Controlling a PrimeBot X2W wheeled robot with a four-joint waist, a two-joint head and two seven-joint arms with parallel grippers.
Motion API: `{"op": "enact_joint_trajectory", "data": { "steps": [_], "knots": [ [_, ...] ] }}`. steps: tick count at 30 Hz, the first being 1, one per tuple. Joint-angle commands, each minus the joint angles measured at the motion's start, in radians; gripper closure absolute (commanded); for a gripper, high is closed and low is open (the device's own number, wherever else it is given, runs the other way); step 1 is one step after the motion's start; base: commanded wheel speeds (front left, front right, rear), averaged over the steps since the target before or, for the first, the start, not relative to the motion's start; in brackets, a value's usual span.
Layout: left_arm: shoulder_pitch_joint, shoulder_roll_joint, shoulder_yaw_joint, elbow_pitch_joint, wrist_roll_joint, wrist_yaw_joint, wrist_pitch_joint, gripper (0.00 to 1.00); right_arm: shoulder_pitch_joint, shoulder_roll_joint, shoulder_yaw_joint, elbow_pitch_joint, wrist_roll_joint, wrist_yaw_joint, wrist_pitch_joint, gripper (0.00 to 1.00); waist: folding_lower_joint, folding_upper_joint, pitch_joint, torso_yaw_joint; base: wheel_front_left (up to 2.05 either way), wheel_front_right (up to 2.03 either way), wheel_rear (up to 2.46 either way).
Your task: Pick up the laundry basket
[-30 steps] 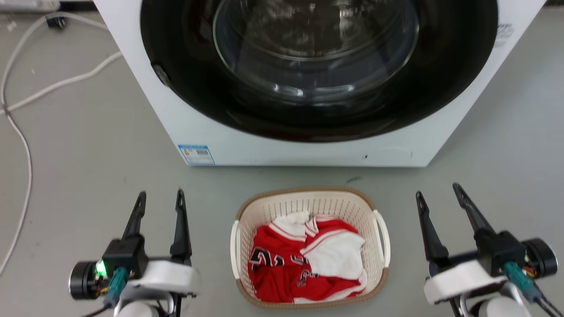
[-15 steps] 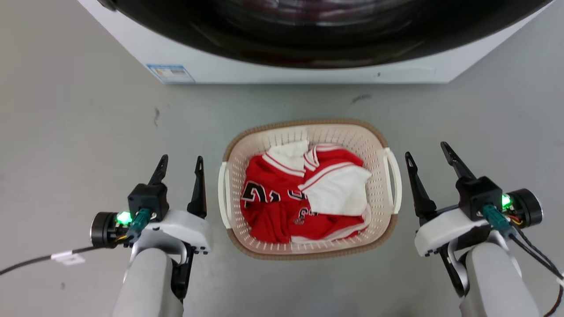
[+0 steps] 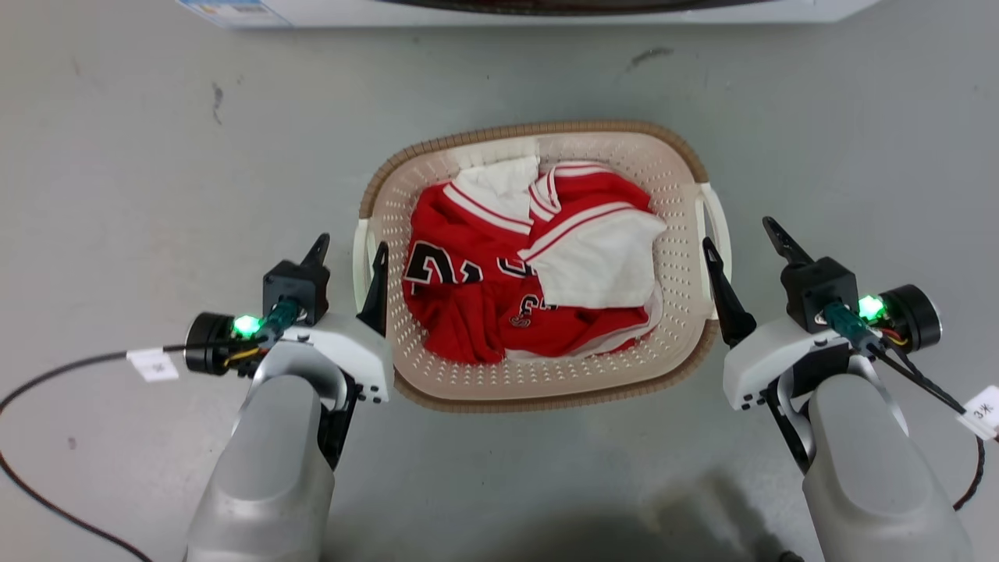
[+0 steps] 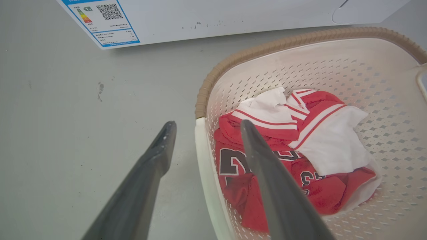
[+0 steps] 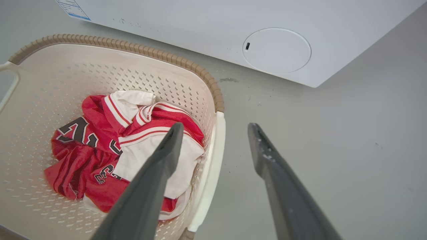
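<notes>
I have the basket (image 3: 484, 378) on the floor (image 3: 156, 156) at centre, clothes (image 3: 499, 312) in it, the washer (image 3: 328, 9) beyond its far side, my left gripper (image 3: 351, 243) astride its left handle (image 3: 359, 257) and my right gripper (image 3: 738, 232) astride its right handle (image 3: 724, 226), one finger on either side of each.

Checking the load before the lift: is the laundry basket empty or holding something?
Not empty. The laundry basket holds a red and white jersey, lying crumpled on its floor and covering most of it.
</notes>
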Motion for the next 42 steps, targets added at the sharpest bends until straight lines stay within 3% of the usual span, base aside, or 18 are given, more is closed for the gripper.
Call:
{"op": "enact_joint_trajectory", "data": {
  "steps": [1, 11, 24, 25, 26, 35, 42],
  "knots": [
    [-0.020, 0.008, -0.005, 0.016, 0.003, -0.003, -0.003, 0.00, -0.029, 0.000, 0.000, 0.015, -0.008, -0.001, -0.002, 0.00, -0.0001, 0.0000, 0.043, -0.003, 0.00, 0.00, 0.00],
    [-0.111, 0.006, -0.003, 0.148, -0.014, 0.006, -0.003, 0.00, -0.130, -0.001, 0.019, 0.133, -0.030, -0.001, -0.002, 0.00, -0.0001, 0.0000, 0.148, 0.001, 0.00, 0.00, 0.00],
    [-0.164, -0.006, -0.038, 0.223, -0.026, 0.002, -0.003, 0.00, -0.186, 0.000, 0.006, 0.244, -0.070, -0.001, -0.002, 0.03, -0.0001, 0.0000, 0.184, 0.018, 0.00, 0.00, 0.00],
    [-0.165, -0.007, -0.042, 0.223, -0.024, 0.002, -0.003, 0.61, -0.188, 0.000, 0.009, 0.251, -0.075, -0.001, -0.002, 0.81, -0.0001, 0.0000, 0.183, 0.019, 0.00, 0.00, 0.00],
    [-0.165, -0.007, -0.044, 0.226, -0.027, 0.001, -0.003, 1.00, -0.191, 0.000, 0.011, 0.257, -0.079, -0.001, -0.002, 1.00, -0.0001, 0.0000, 0.182, 0.020, 0.00, 0.00, 0.00],
    [-0.156, -0.003, -0.057, 0.247, -0.036, -0.007, -0.005, 1.00, -0.193, -0.007, 0.021, 0.320, -0.076, -0.001, -0.002, 1.00, -0.0001, 0.0000, 0.133, 0.024, 0.00, 0.00, 0.00],
    [-0.108, -0.003, -0.049, 0.271, -0.047, -0.007, -0.005, 1.00, -0.153, -0.007, 0.048, 0.379, -0.051, -0.001, -0.002, 1.00, -0.0001, 0.0000, 0.029, 0.023, 0.00, 0.00, 0.00]
  ]
}}
